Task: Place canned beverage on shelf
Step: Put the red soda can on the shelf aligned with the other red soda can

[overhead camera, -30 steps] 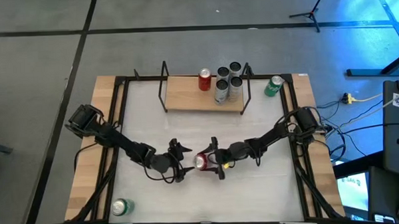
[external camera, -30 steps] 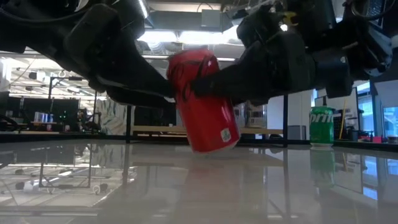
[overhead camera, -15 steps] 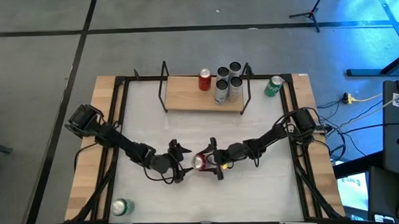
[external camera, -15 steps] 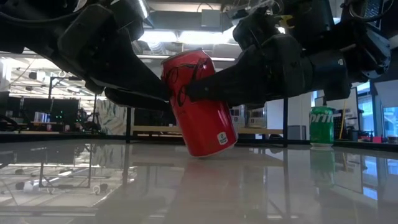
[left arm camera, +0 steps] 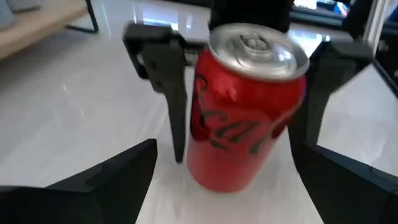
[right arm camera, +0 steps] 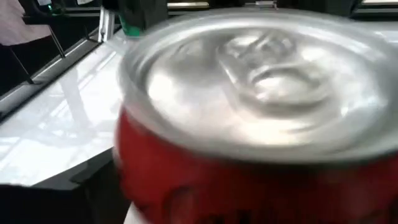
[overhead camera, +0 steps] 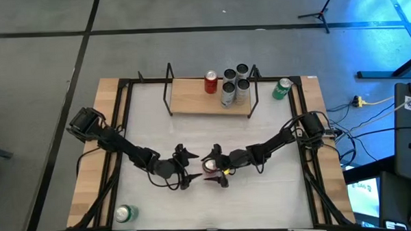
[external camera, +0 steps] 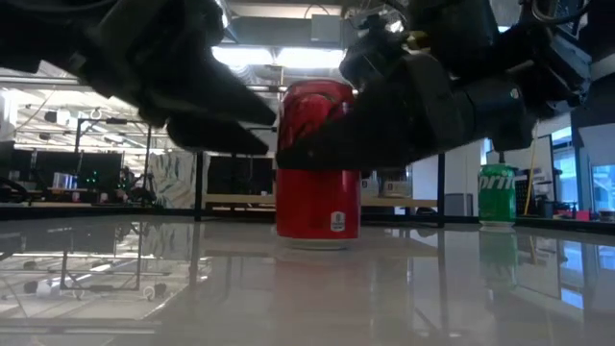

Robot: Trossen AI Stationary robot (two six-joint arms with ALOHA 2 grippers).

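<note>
A red beverage can (external camera: 317, 159) stands upright on its base on the white tabletop (overhead camera: 263, 196), near the middle. My right gripper (overhead camera: 217, 167) reaches it from the table's right, open, one finger (left arm camera: 174, 106) on each side of the can (left arm camera: 245, 106). My left gripper (overhead camera: 188, 167) is open just left of the can, facing it with nothing between its fingers. The shelf (overhead camera: 191, 102), a light-wood board in a black rod frame, sits at the far edge with a red can (overhead camera: 210, 82) and several silver cans (overhead camera: 235, 83) on it. My right gripper's fingers stand close against the two sides of the can's upper wall (left arm camera: 199, 93), coming level from the table's right. I cannot tell whether they touch it. The can rests on the table with its top (right arm camera: 261, 74) up.
A green can (overhead camera: 281, 88) stands right of the shelf, also visible in the low view (external camera: 497, 195). Another green can (overhead camera: 125, 213) stands at the near left corner. A black frame (overhead camera: 127, 132) borders the tabletop. Bare table lies between the red can and the shelf.
The red can was tilted in my right gripper, its base off the table. It has swung upright and come down, and now stands flat on the table. My right gripper has sunk slightly and rolled with it. The left gripper has kept still.
</note>
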